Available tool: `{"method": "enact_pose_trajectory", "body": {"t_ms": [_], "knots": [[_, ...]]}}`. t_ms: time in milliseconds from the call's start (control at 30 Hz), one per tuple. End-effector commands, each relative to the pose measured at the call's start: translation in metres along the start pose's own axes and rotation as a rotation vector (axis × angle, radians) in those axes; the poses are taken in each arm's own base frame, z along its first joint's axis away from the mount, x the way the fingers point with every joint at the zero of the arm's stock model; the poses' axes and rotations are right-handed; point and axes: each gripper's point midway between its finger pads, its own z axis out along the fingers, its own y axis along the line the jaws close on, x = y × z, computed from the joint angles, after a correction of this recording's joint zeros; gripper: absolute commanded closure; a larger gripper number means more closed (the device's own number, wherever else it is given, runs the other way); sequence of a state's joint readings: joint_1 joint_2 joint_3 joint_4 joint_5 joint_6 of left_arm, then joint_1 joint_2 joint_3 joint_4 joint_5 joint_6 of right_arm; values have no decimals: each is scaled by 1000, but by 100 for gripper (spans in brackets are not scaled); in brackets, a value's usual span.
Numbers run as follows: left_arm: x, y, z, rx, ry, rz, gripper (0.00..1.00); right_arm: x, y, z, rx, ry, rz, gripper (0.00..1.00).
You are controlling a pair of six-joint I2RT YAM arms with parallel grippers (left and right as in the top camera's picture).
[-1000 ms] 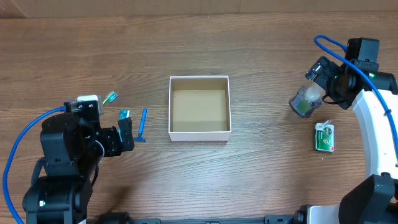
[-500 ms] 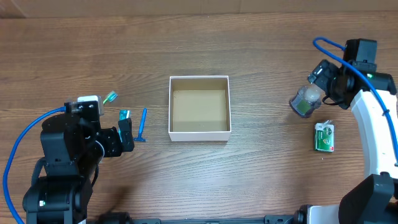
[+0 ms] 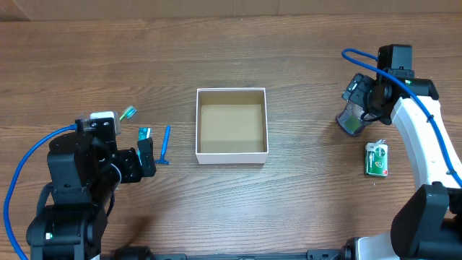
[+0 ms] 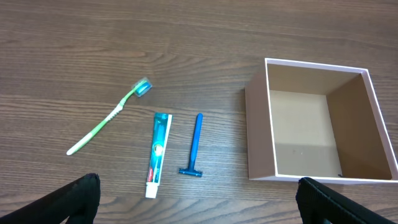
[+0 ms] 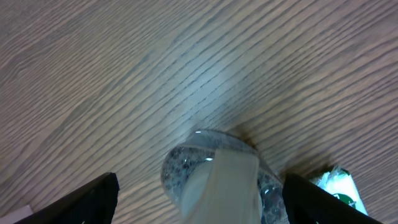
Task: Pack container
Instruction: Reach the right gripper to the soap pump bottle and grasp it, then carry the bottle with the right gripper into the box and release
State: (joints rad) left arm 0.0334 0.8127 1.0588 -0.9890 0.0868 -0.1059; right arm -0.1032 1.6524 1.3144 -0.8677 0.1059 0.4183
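step in hand: first pick of the packing, judging by an empty box and a right arm poised over one item
container [image 3: 231, 153]: square white box with a tan inside, mid-counter between the two arms, open top up, nothing in it
right fingers [image 3: 357, 92]: spread wide and low over the small clear bottle [image 5: 211, 174], one finger to each side with a bare gap on the left only; nothing gripped yet
bottle: seemingly upright on the counter [image 3: 303, 43], pale cap uppermost, greenish contents; well apart from the container, off to its right
green packet [image 3: 376, 159]: flat on the counter near the bottle, on the robot's side of it; close enough to get nudged
left fingers [image 3: 146, 157]: likewise spread wide and empty, held back short of the left-hand items
left-hand items: toothbrush [image 4: 112, 118], toothpaste tube [image 4: 159, 152] and razor [image 4: 196, 144] lying flat, side by side but not touching, left of the container, razor nearest the box
next move: close squarely on the bottle's body under the cap, lift clear of the counter, carry across to above the box, lower inside, then let go
care: round, smooth bottle, likely to slip or tip if pinched off-centre; thin cardboard walls, easy to shove if the load comes in too low
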Motion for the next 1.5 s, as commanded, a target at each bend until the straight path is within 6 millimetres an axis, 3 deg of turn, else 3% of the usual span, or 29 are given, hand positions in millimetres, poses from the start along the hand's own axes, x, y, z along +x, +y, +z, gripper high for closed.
{"method": "enact_pose_trajectory", "body": {"t_ms": [0, 267, 833, 1000, 1100, 1133, 1467], "knots": [[-8, -3, -6, 14, -24, -15, 0, -3, -5, 1, 28, -24, 1, 16], [-8, -3, -6, 13, -24, -15, 0, -6, -3, 1, 21, -37, 2, 36], [-8, -1, -6, 6, -24, -15, 0, -7, -4, 1, 27, -42, 2, 65], [-8, -1, -6, 6, -25, -15, 0, -8, -4, 0, 27, -43, 2, 80], [-8, -1, -6, 6, -25, -15, 0, -9, -3, -1, 25, -46, 0, 83], [-8, -1, -6, 6, -25, -15, 0, -10, -3, -1, 24, -47, -2, 89], [-8, -1, -6, 7, -26, -15, 0, -17, 0, -19, 7, -81, -40, 90]]}}
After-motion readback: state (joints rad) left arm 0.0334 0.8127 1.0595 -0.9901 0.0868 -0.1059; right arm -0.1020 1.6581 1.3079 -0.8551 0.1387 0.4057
